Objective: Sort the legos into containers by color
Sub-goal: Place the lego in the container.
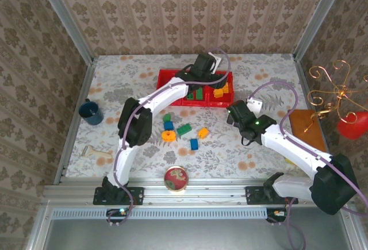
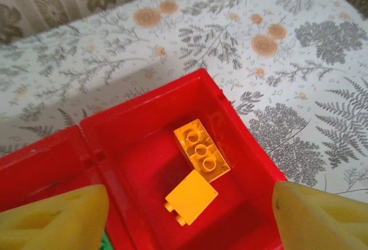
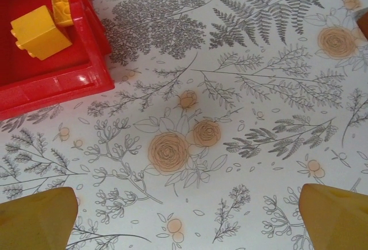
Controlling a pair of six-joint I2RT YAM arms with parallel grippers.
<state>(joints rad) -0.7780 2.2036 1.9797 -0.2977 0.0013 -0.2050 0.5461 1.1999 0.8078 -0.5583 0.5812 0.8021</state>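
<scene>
1. Right gripper (image 3: 187,218) hangs spread wide and empty above the tablecloth (image 3: 241,118), just beside a corner of the red tray (image 3: 57,83).
2. Six loose legos (image 1: 184,129) lie on the cloth, nearer than the tray.
3. Left gripper (image 2: 190,221), fingers parted and holding nothing, hovers over the tray's right compartment, where two orange blocks (image 2: 201,149) rest close together.

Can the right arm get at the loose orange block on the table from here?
Probably yes: the right gripper is open, and only bare table lies between it and the orange block.
</scene>
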